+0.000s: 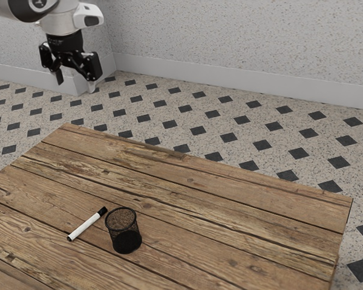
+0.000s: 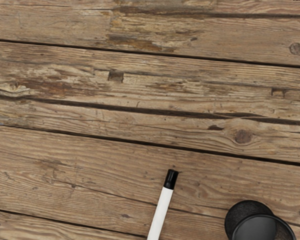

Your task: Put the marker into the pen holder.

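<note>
The gripper [image 1: 75, 86] hangs above and well apart from the marker [image 1: 86, 224], its two fingers spread wide. The white marker lies flat on the wooden table [image 1: 230, 208], outside the black mesh pen holder [image 1: 124, 234] and near it, without touching; the holder stands upright

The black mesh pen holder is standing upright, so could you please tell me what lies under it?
Under the pen holder is the brown wooden plank table; planks show around the base, but the patch directly beneath is covered.
</note>
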Motion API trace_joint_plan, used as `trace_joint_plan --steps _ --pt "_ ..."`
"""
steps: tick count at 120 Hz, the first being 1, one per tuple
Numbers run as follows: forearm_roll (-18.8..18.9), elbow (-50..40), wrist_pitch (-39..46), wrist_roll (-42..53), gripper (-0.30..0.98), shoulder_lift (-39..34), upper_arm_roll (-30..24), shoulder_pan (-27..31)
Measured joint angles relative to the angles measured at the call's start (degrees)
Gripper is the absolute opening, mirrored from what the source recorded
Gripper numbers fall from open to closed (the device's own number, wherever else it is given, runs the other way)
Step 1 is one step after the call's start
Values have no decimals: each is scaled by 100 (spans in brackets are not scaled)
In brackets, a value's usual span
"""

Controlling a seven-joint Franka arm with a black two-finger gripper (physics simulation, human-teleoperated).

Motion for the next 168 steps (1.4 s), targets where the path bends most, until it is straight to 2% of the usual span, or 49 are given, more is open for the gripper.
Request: trace_joint_plan --steps 15,22,33,54,62,76,112,168 --pt "0 -38 12 -67 69 -14 -56 22" --pt "-43 -423 40 -93 69 -126 -59 95" --pt "-97 -1444 270 -86 69 -99 -61 549" --pt "-360 -2260 821 -1 69 668 -204 1334" --pt "-450 -2663 1244 88 69 969 -225 1129" --pt "-573 -3263 2004 226 68 1071 -233 701" --pt "-666 -3440 3010 740 69 1460 -182 890" --pt "-696 -3623 3321 1480 69 1673 -182 979"
